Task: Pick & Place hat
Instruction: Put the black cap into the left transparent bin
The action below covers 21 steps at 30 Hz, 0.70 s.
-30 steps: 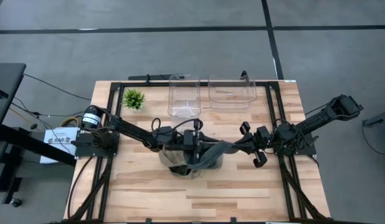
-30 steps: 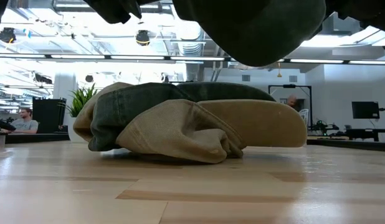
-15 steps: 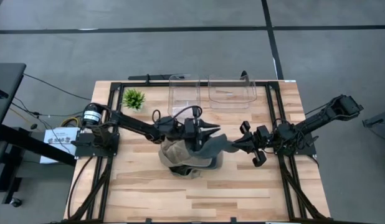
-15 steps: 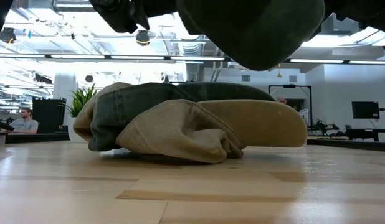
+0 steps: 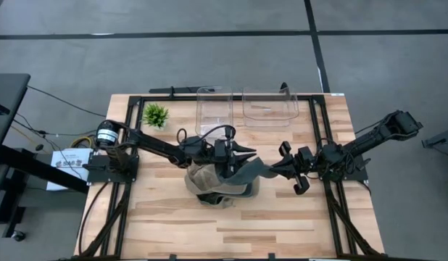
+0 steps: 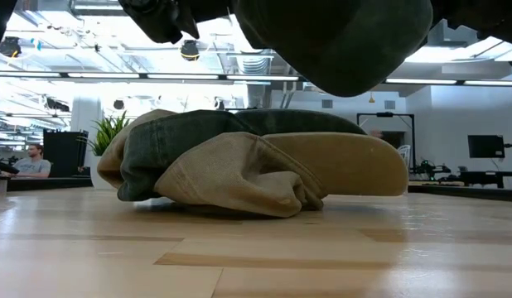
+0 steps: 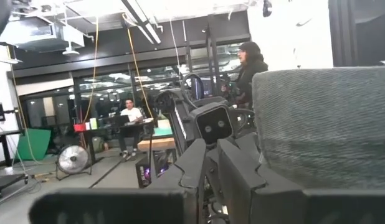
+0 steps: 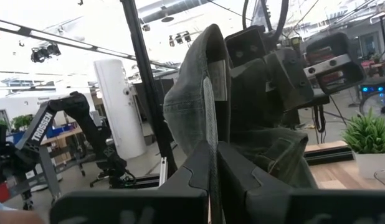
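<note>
Held hat: you have a dark grey-green hat (image 5: 247,170) lifted clear of the surface, held up by the right arm alone above its middle; in the low view it hangs as a dark bulge (image 6: 339,37) over the pile
Long axis: the held hat runs roughly along the surface's length, from the left arm's end toward the right arm's, and hangs from the right grip alone; I cannot tell which way its brim faces
Pile below: a tan hat and a dark green one (image 6: 239,165) lie heaped together on the surface near its middle, the tan brim pointing toward the right arm's side
Left end effector (image 5: 235,154): nearly shut with nothing between its fingers, beside the held hat; its wrist view shows the grey fabric (image 7: 323,124) right against its fingers
Right end effector (image 5: 285,165): clamped shut on one edge of the held hat, a fold of hat cloth (image 8: 208,112) rising straight out from between its fingers
Step in hand: by my reading, the pick is made and you are holding the hat still with the right arm while the empty left gripper moves beside it, with the hat up but not yet over anything
Next move: two clear bins (image 5: 214,110) stand at the far edge; the likely move is to shift the empty left gripper by itself while the right stays still, holding the hat
Other: a small green plant (image 5: 156,114) stands near the far left corner
</note>
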{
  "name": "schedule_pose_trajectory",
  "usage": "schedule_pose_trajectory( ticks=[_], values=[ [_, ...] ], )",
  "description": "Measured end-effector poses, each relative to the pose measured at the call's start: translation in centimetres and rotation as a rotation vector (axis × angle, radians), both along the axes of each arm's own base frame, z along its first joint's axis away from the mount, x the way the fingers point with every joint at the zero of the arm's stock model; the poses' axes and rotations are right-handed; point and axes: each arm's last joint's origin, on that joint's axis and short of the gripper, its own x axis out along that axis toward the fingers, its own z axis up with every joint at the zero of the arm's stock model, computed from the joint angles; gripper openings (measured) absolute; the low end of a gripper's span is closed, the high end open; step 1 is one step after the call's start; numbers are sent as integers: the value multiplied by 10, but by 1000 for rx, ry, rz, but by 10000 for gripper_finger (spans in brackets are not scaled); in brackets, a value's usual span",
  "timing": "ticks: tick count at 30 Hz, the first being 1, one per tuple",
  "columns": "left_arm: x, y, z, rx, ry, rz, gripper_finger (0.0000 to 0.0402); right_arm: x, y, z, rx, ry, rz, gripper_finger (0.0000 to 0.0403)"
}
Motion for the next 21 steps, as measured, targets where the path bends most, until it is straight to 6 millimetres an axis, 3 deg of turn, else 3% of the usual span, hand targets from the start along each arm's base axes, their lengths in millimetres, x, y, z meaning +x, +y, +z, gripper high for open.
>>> schedule_pose_trajectory(
  ticks=[9, 14, 21],
  values=[
    [-17, 4, 30, 39, 64, 15, 86, 0, 0, 0, 1, -1, 1, 4],
    [-30, 9, 49, 40, 91, 26, 92, 0, 0, 0, 1, -1, 1, 5],
    [-21, 8, 30, 44, 177, 24, 92, 0, 0, 1, 2, -6, 1, 5]
  ],
)
